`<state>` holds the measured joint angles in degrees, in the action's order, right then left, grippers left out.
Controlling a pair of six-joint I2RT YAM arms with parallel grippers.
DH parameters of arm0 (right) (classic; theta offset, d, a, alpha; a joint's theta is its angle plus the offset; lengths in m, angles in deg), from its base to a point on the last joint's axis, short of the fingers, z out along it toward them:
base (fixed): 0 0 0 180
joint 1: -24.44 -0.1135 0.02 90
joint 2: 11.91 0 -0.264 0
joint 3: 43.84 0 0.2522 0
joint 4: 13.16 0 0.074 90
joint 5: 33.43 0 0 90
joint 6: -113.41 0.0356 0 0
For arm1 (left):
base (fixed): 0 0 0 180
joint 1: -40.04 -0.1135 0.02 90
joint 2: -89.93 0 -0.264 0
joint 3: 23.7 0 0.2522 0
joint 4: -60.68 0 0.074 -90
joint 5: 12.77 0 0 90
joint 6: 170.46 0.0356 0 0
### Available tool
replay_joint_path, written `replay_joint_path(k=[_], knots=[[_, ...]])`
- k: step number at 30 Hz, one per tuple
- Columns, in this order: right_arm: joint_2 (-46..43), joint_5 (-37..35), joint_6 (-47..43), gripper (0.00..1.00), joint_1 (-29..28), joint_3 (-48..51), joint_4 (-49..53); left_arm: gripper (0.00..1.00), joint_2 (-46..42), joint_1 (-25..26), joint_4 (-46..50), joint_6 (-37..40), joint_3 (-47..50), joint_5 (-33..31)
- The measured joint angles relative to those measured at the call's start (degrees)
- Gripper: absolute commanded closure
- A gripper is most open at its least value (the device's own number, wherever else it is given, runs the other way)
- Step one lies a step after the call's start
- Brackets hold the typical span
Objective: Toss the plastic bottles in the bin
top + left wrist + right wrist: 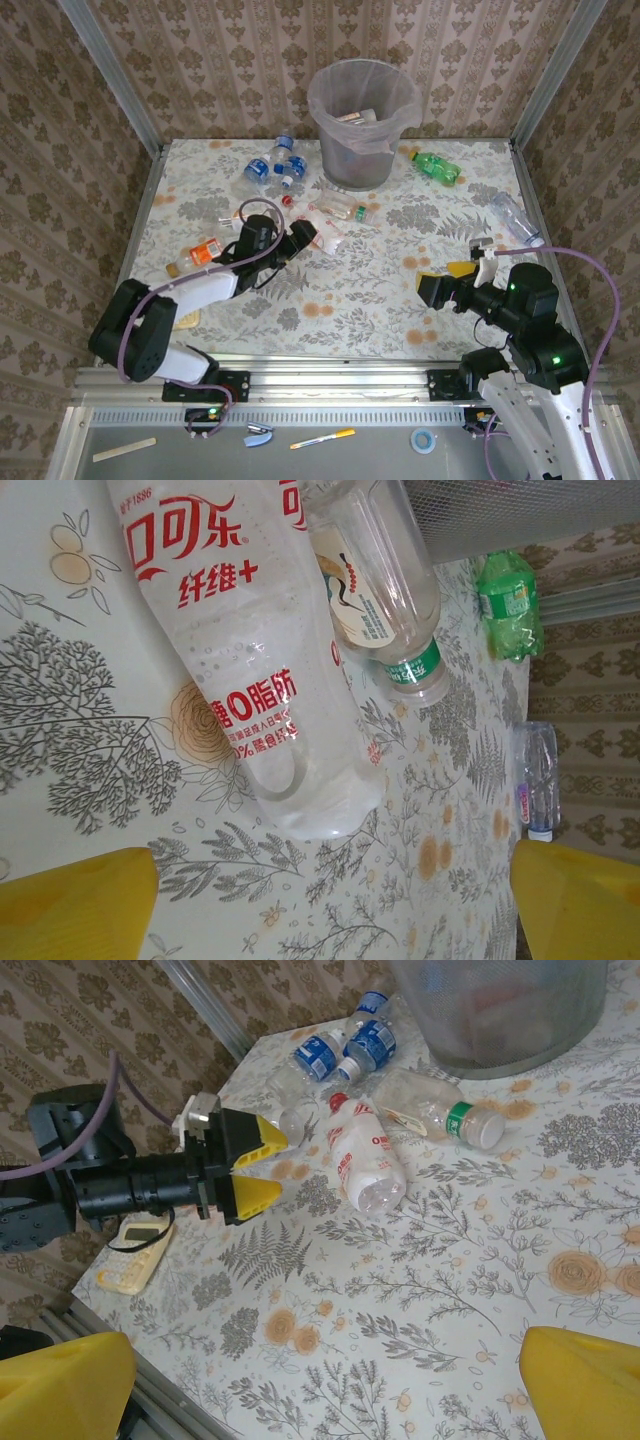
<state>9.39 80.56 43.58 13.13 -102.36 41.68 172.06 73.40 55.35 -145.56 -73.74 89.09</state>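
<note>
Watching remotely, I see the left gripper spread wide, its fingertips just short of the red-labelled bottle lying on the table. The right gripper gapes wide, holding nothing. The bin stands at the far edge, other bottles beside it.

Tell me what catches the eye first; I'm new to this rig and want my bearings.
The grey bin stands at the far middle of the table, bottles strewn before and beside it, a green bottle to its right. The left tool hangs open beside a red-lettered bottle.
</note>
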Motion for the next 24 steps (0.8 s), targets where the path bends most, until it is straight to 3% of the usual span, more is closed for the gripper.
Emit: replay_joint_path(k=[14,24], knots=[[-0.02,0.02,0.04,0.00,0.00,0.26,-0.04,0.18,12.79,1.62,-8.92,-4.37,-1.99,0.39],[-0.74,0.02,0.81,0.00,0.00,0.92,-0.04,0.19,17.27,1.92,-0.76,-2.67,-12.17,-0.46]])
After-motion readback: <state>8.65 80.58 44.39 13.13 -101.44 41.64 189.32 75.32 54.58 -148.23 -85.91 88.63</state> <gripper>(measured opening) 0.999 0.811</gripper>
